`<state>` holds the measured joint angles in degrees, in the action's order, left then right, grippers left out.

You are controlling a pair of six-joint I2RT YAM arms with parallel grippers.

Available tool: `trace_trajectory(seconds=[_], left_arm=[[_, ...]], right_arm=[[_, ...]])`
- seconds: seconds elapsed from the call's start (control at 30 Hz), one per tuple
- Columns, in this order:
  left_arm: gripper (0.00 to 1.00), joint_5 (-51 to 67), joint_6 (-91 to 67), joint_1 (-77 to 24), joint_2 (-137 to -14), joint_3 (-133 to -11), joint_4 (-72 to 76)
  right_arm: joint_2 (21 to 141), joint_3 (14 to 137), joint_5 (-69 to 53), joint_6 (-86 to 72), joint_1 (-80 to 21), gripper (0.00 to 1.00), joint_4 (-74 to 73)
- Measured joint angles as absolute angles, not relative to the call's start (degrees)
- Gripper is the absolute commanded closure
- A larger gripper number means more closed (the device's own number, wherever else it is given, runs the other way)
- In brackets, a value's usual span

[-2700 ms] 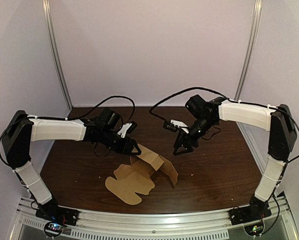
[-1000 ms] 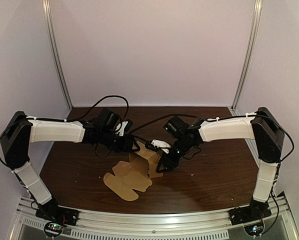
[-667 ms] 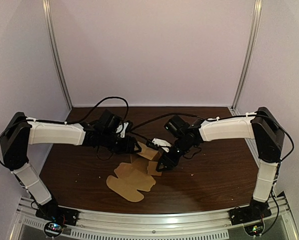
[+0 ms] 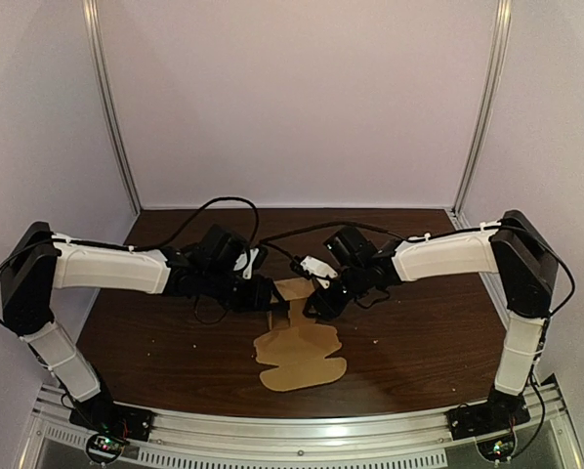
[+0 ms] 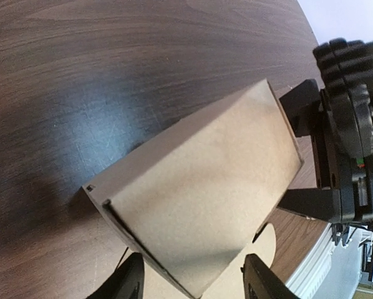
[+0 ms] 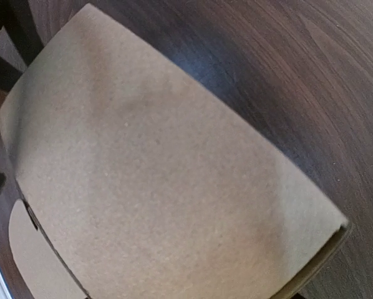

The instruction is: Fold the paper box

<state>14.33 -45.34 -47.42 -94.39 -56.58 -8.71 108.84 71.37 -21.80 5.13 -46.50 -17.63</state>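
1. The left arm (image 4: pixel 106 269) is rising from its base at the near left corner to a high elbow. From there it is stretching its white forearm rightward and slightly down toward the middle of the table (image 4: pixel 419 337).
2. The right arm (image 4: pixel 443 256) is mirroring that pose, climbing from the near right corner, bending at a high elbow and reaching leftward. The two wrists are almost meeting at the centre.
3. The box (image 4: pixel 294 290) is sitting mid-table between the two wrists. One brown wall is standing up at a tilt, while its flaps (image 4: pixel 300 360) are lying flat on the wood and spreading toward the near edge.
4. The left gripper (image 4: pixel 271 296) is sitting at the box's left side. In its wrist view, its fingers (image 5: pixel 129 283) are showing spread apart, with a corner of the standing wall dipping between them. I cannot tell whether they are pinching it.
5. The right gripper (image 4: pixel 316 299) is sitting at the box's right end, facing the left one across the wall. Its fingers (image 5: pixel 308 200) are gaping wide, one above and one below the wall's far edge, clamping nothing.
6. The right wrist is hanging so close that the cardboard is filling a wide diagonal band of its view, with dark table showing broadly at the upper right and along the left edge.
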Motion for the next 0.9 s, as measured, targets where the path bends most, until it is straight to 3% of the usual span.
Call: trace_trajectory(seconds=[0.47,0.9], left_arm=[[0.42,13.7,-42.5,-47.8,-94.4,-59.4,-12.8],[0.42,14.7,-38.8,-44.2,-96.5,-61.7,-14.6]], right_arm=[[108.5,68.0,-18.0,7.9,-46.5,0.46,-5.5],[111.7,69.5,-18.0,10.1,-44.2,0.54,-2.2]])
